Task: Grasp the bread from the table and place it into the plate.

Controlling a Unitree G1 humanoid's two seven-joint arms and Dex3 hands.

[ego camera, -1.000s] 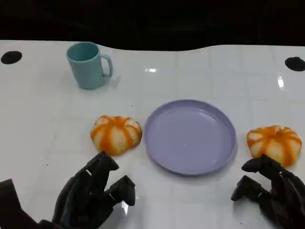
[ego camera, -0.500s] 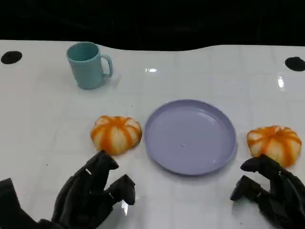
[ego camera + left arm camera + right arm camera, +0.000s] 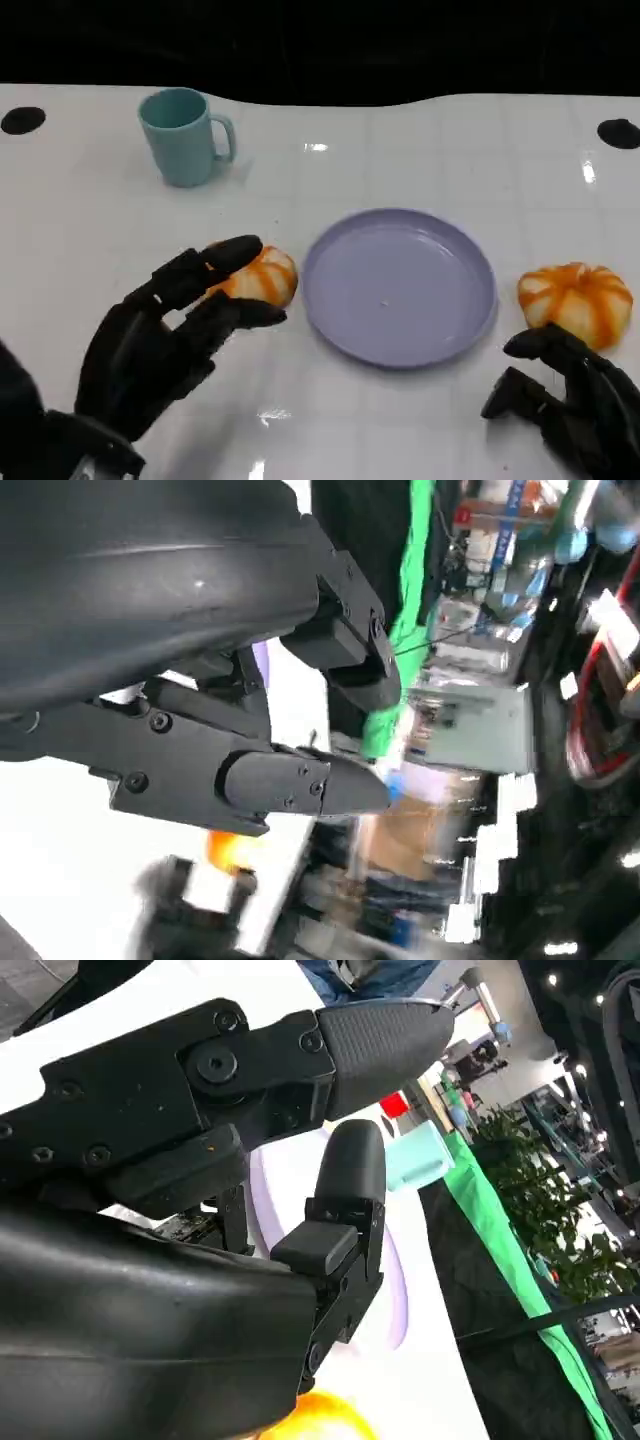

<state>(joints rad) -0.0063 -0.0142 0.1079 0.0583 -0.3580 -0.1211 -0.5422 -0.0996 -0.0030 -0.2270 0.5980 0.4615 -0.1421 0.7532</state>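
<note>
A: Going left to right, what do we have?

B: Our left hand, fingers spread and holding nothing, hovers over the left bread, just left of the plate. A mug stands farther back.

A: How will it handle?

B: We judge it light, soft and easily dented, so we'd cup its rounded sides gently. It's a domed bun with orange and pale stripes.

A: And on the right?

B: Bread number 2, same look, with our right hand beside it, loosely curled and empty.
</note>
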